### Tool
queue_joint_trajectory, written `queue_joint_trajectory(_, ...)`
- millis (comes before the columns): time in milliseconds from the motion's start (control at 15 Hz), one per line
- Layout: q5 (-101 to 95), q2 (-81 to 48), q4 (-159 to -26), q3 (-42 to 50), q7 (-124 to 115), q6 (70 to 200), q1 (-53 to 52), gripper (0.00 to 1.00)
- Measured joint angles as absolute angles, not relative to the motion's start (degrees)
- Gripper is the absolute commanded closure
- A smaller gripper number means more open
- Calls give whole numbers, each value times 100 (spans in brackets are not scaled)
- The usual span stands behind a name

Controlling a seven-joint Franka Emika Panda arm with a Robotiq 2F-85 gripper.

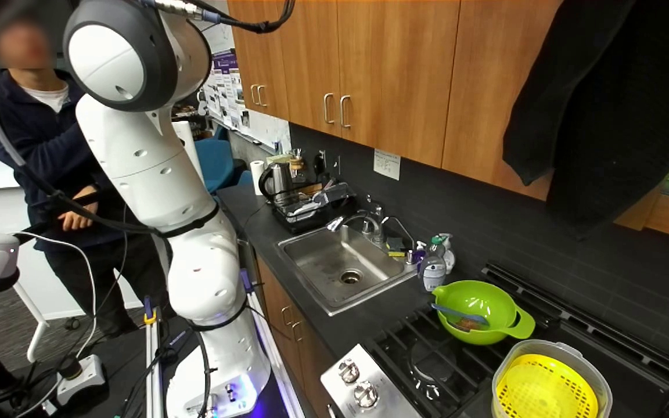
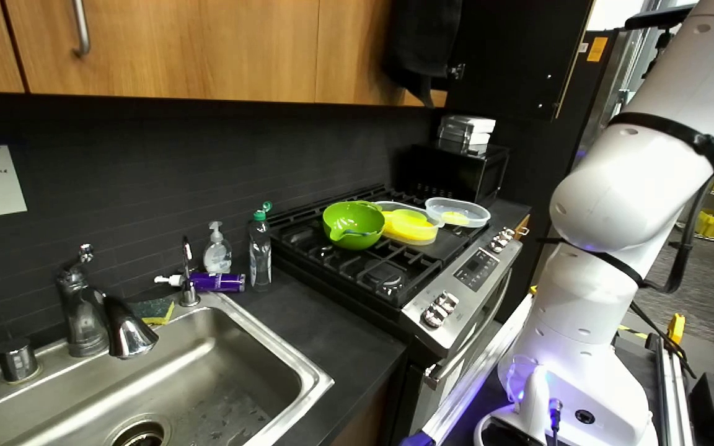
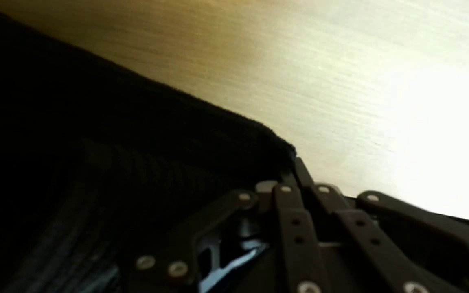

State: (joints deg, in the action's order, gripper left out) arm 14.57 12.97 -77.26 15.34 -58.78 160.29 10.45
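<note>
In the wrist view my gripper [image 3: 294, 167] has its jaws together, and the edge of a black cloth [image 3: 169, 130] runs down to its fingertips, apparently pinched there. The dark fabric fills the left of that view and covers the tip of the left finger. Behind it is a pale wooden surface [image 3: 226, 61], glaring bright at the right. Both exterior views show the black cloth [image 1: 613, 116] [image 2: 425, 43] hanging in front of the wooden cabinets [image 1: 392, 75], its upper end cut off by the frame. The gripper itself lies outside both exterior views.
Below stands a stove [image 2: 388, 272] with a green bowl [image 1: 477, 302] holding a blue utensil, and a yellow colander [image 1: 543, 389]. A sink [image 1: 343, 261], soap bottles [image 2: 260, 254] and a dish rack [image 1: 314, 206] line the counter. A dark cabinet door [image 2: 512, 56] stands open. A person [image 1: 50, 174] is behind the arm.
</note>
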Motion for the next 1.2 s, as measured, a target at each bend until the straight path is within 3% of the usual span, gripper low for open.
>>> queue_joint_trajectory(1200,2456,934,-7065,1542,-4963,13834,908,99)
